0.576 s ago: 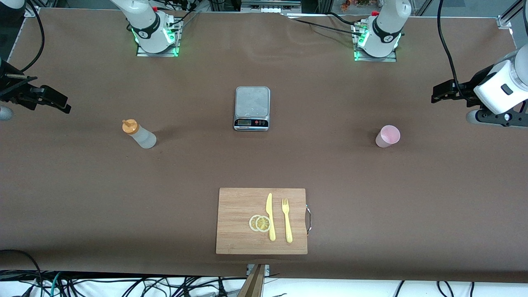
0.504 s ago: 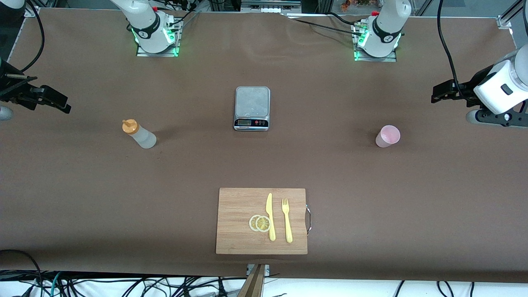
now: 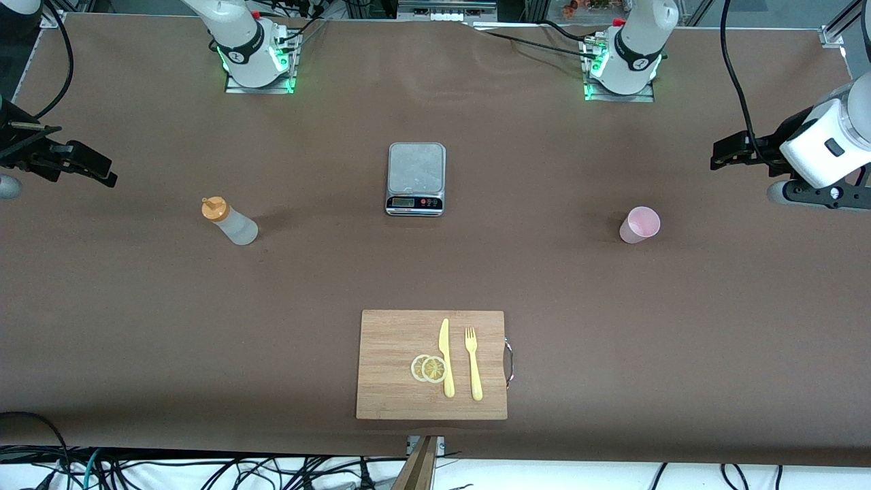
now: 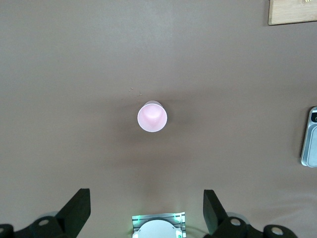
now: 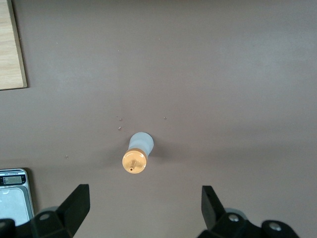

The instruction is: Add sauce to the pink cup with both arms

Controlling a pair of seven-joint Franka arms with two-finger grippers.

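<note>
The sauce bottle (image 3: 228,221), translucent with an orange nozzle cap, stands upright on the brown table toward the right arm's end. The right wrist view shows it from above (image 5: 136,157). The pink cup (image 3: 639,224) stands upright toward the left arm's end and looks empty in the left wrist view (image 4: 152,116). My left gripper (image 3: 816,194) hangs high over the table's left-arm end, open and empty (image 4: 147,213), apart from the cup. My right gripper (image 3: 8,185) hangs high over the right-arm end, open and empty (image 5: 143,210), apart from the bottle.
A grey kitchen scale (image 3: 416,178) sits mid-table between bottle and cup. A wooden cutting board (image 3: 395,381) lies nearer the front camera, bearing a yellow knife (image 3: 446,357), a yellow fork (image 3: 473,364) and lemon slices (image 3: 429,368). The arm bases stand along the table edge farthest from the front camera.
</note>
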